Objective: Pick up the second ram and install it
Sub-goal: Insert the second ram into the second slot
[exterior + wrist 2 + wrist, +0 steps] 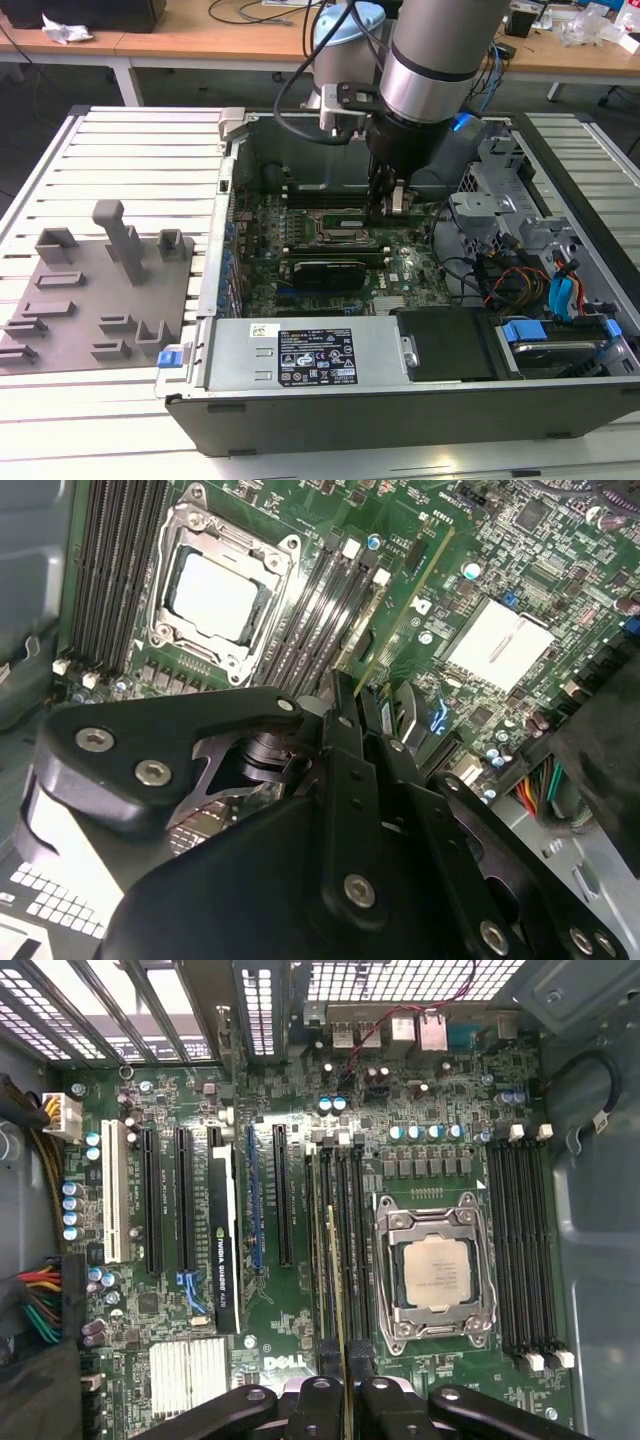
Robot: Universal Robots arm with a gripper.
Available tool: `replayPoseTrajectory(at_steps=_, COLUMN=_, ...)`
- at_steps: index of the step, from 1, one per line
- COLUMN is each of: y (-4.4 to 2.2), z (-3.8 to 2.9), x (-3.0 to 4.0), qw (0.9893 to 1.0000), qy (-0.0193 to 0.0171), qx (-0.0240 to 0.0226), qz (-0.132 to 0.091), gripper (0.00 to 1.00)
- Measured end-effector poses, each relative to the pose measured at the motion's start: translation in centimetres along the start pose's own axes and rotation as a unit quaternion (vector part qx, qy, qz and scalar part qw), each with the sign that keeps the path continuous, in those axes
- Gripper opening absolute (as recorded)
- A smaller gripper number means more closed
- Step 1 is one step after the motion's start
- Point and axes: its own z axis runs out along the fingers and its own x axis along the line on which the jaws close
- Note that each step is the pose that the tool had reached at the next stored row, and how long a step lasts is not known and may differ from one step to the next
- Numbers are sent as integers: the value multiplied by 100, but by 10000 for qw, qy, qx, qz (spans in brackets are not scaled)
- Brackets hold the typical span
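1. Gray plastic fixture (95,290): rests on the slatted table (140,150) at the exterior view's left, well apart from the work area.
2. Computer case (400,400): lies open to the fixture's right in the exterior view; the motherboard (290,1340) is exposed inside.
3. Gripper (388,203): lowered into the case, above the memory slots (345,1250) beside the processor socket (435,1272).
4. Claw state: the fingers (318,1400) are closed on the second ram (338,1290), held edge-on between them in both wrist views.
5. Position of the ram: over a slot just beside the socket; whether it is seated cannot be told.
6. Handling judgement: the stick appears light, thin and stiff, yet fragile. Grip on the flat faces near mid-length, clear of the contact edge, and keep it square to the slot.
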Motion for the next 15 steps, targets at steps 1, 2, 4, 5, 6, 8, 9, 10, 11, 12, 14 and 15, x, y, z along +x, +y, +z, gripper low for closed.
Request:
replayPoseTrajectory(at_steps=1, y=-1, z=10, x=1, qw=10000, qy=0, qx=0, qz=0, gripper=14)
replayPoseTrajectory(at_steps=2, y=-1, z=17, x=1, qw=10000, qy=0, qx=0, qz=0, gripper=14)
replayPoseTrajectory(at_steps=4, y=-2, z=33, x=3, qw=10000, qy=0, qx=0, qz=0, gripper=14)
replayPoseTrajectory(at_steps=5, y=-3, z=37, x=3, qw=10000, qy=0, qx=0, qz=0, gripper=14)
replayPoseTrajectory(at_steps=6, y=-3, z=45, x=4, qw=10000, qy=0, qx=0, qz=0, gripper=14)
replayPoseTrajectory(at_steps=8, y=-5, z=64, x=5, qw=10000, qy=0, qx=0, qz=0, gripper=14)
replayPoseTrajectory(at_steps=9, y=-6, z=72, x=6, qw=10000, qy=0, qx=0, qz=0, gripper=14)
replayPoseTrajectory(at_steps=10, y=-6, z=82, x=6, qw=10000, qy=0, qx=0, qz=0, gripper=14)
replayPoseTrajectory(at_steps=11, y=-7, z=92, x=7, qw=10000, qy=0, qx=0, qz=0, gripper=14)
replayPoseTrajectory(at_steps=12, y=-8, z=100, x=8, qw=10000, qy=-1, qx=0, qz=0, gripper=14)
replayPoseTrajectory(at_steps=14, y=-9, z=115, x=9, qw=10000, qy=0, qx=0, qz=0, gripper=14)
replayPoseTrajectory(at_steps=15, y=-9, z=119, x=9, qw=10000, qy=0, qx=0, qz=0, gripper=14)
